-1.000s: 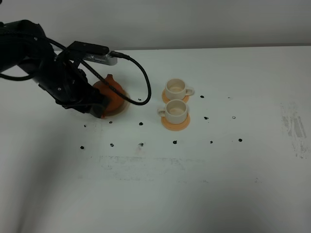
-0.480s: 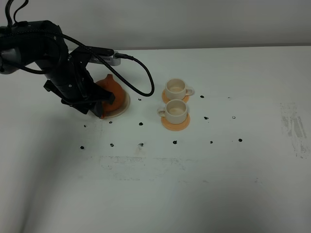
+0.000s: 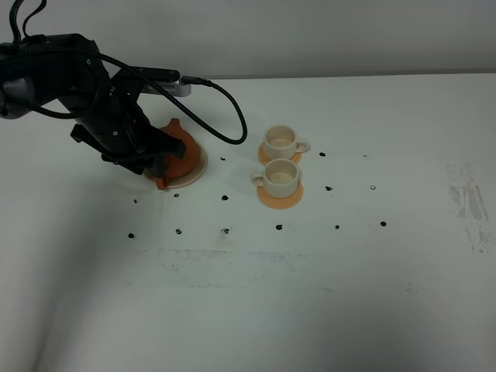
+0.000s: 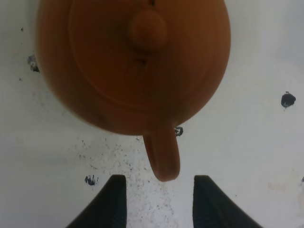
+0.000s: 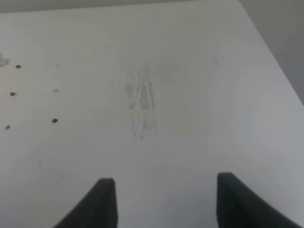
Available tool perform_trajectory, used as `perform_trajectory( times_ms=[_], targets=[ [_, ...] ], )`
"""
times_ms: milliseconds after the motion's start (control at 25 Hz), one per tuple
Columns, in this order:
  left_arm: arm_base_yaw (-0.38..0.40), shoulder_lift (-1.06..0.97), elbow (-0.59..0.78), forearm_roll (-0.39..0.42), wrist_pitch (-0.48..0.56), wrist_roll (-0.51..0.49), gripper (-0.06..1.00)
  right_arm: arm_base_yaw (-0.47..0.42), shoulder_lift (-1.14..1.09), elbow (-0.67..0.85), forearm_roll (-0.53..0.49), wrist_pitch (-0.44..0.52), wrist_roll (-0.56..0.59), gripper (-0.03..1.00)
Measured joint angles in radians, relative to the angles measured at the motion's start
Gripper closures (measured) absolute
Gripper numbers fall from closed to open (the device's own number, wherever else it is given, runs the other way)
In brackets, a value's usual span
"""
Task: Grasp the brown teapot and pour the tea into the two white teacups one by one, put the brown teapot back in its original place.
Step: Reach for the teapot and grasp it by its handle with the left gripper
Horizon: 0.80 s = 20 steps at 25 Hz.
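Left tool (image 4: 159, 185) is hovering, jaws apart, short of the brown teapot (image 4: 133, 61) handle (image 4: 161, 156) toward the desk's (image 3: 325, 310) far-left corner; I'm reckoning on easing forward, then closing.

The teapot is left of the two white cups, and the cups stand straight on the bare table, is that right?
Not quite. The teapot is left of the two cups, but each cup stands on an orange coaster, not on the bare table. The exterior high view shows it.

High camera overlooks table (image 3: 310, 310), left wrist close above brown teapot (image 4: 133, 66), right wrist near table corner
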Motion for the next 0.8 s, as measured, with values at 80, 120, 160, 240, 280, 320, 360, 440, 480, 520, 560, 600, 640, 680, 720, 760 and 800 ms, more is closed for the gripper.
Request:
perform_trajectory(
  times_ms=[80,120,160,240,280,320,360,440,480,520,560,600,640,680,720,760,800],
  targets=[
    [-0.007,0.008,-0.001,-0.001,-0.007,-0.009,0.60,0.000,0.000,0.000,0.000,0.000,0.000,0.52],
    [-0.010,0.011,-0.001,-0.001,-0.011,-0.016,0.60,0.000,0.000,0.000,0.000,0.000,0.000,0.52],
    [-0.012,0.012,-0.001,-0.001,-0.015,-0.025,0.60,0.000,0.000,0.000,0.000,0.000,0.000,0.52],
    [-0.015,0.012,-0.002,-0.002,-0.022,-0.039,0.60,0.000,0.000,0.000,0.000,0.000,0.000,0.52],
    [-0.015,0.013,-0.002,-0.002,-0.025,-0.043,0.60,0.000,0.000,0.000,0.000,0.000,0.000,0.52],
    [-0.015,0.013,-0.002,-0.001,-0.025,-0.046,0.60,0.000,0.000,0.000,0.000,0.000,0.000,0.52],
    [-0.015,0.015,-0.002,-0.001,-0.028,-0.047,0.60,0.000,0.000,0.000,0.000,0.000,0.000,0.52],
    [-0.016,0.020,-0.003,-0.001,-0.032,-0.048,0.60,0.000,0.000,0.000,0.000,0.000,0.000,0.52],
    [-0.017,0.023,-0.003,-0.001,-0.033,-0.048,0.60,0.000,0.000,0.000,0.000,0.000,0.000,0.52],
    [-0.017,0.028,-0.003,-0.001,-0.033,-0.049,0.60,0.000,0.000,0.000,0.000,0.000,0.000,0.52],
    [-0.018,0.033,-0.003,-0.001,-0.033,-0.049,0.60,0.000,0.000,0.000,0.000,0.000,0.000,0.52],
    [-0.019,0.035,-0.004,-0.001,-0.034,-0.050,0.60,0.000,0.000,0.000,0.000,0.000,0.000,0.52],
    [-0.020,0.038,-0.005,-0.001,-0.040,-0.050,0.60,0.000,0.000,0.000,0.000,0.000,0.000,0.52],
    [-0.020,0.041,-0.005,-0.001,-0.043,-0.050,0.60,0.000,0.000,0.000,0.000,0.000,0.000,0.52],
    [-0.020,0.042,-0.007,-0.001,-0.045,-0.053,0.60,0.000,0.000,0.000,0.000,0.000,0.000,0.52],
    [-0.021,0.043,-0.009,0.000,-0.047,-0.058,0.60,0.000,0.000,0.000,0.000,0.000,0.000,0.52],
    [-0.021,0.045,-0.010,0.000,-0.048,-0.065,0.60,0.000,0.000,0.000,0.000,0.000,0.000,0.52]
  ],
)
